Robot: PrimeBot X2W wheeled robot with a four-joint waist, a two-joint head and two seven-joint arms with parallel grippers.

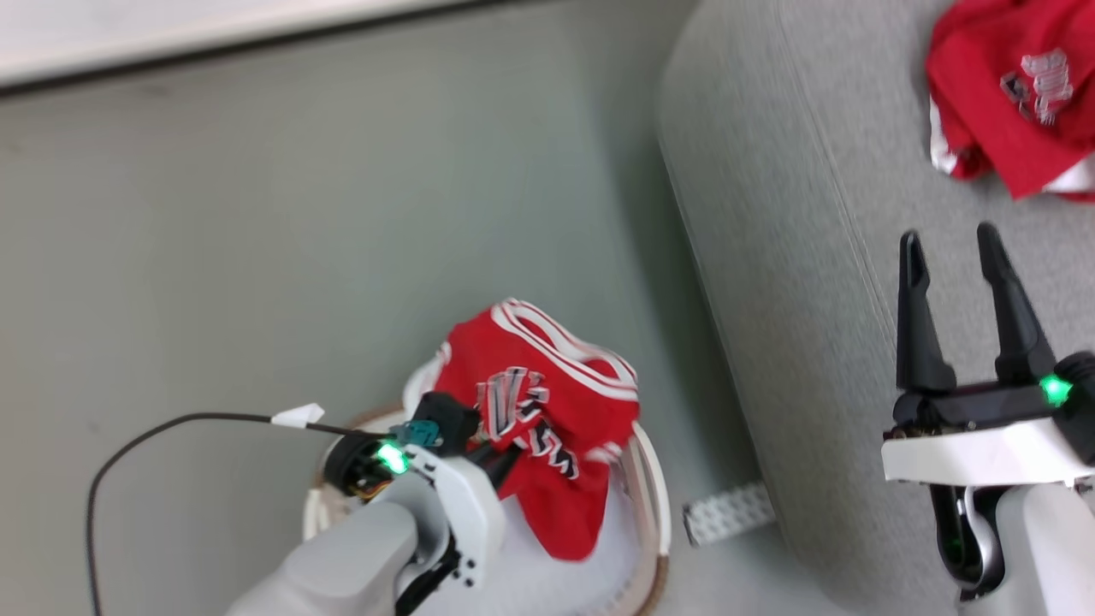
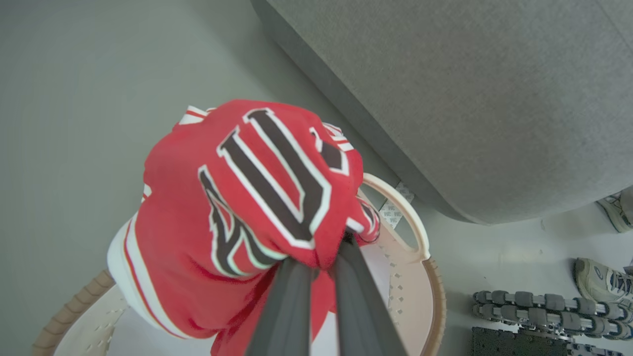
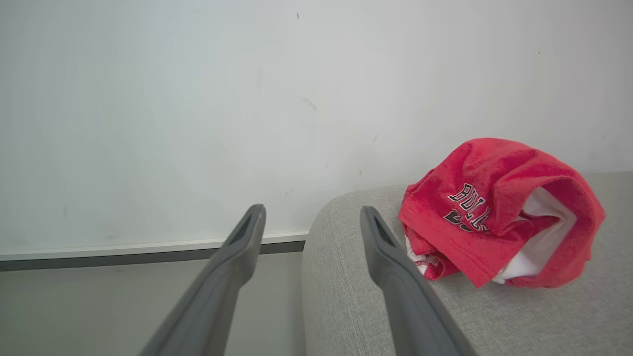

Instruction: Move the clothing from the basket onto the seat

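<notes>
Right, seat (image 1: 770, 214) first: big grey block w/ a rounded corner, taking the right side of the head view. The basket (image 1: 657, 488) sits on the floor (image 1: 342, 214) near the seat's edge but apart from it, prob. placed so the carry is short. One red garment (image 1: 1009, 103) lies crumpled on the seat top, well back from the edge, so the task looks partly done.

The jersey (image 2: 237, 198) hangs bunched above the basket rim, lower end over the basket's inside. L gripper (image 2: 319, 252) is clamped tight on a fold by the lettering, fingers together w/ cloth between. It's a one-spot pinch, so the rest dangles and could snag the rim going across.

R gripper (image 1: 954, 257) hovers over the seat, fingers wide apart, nothing in them, prob. out of the L arm's way.

Small stuff:
- a black cable (image 1: 171, 423) loops off the L wrist
- a white perforated strip (image 1: 727, 513) lies on the floor between basket & seat
- shoes (image 2: 601, 282) & a roller track (image 2: 544, 306) sit beyond the basket

Seat's side wall is the main obstacle: the jersey needs to go up & over.
</notes>
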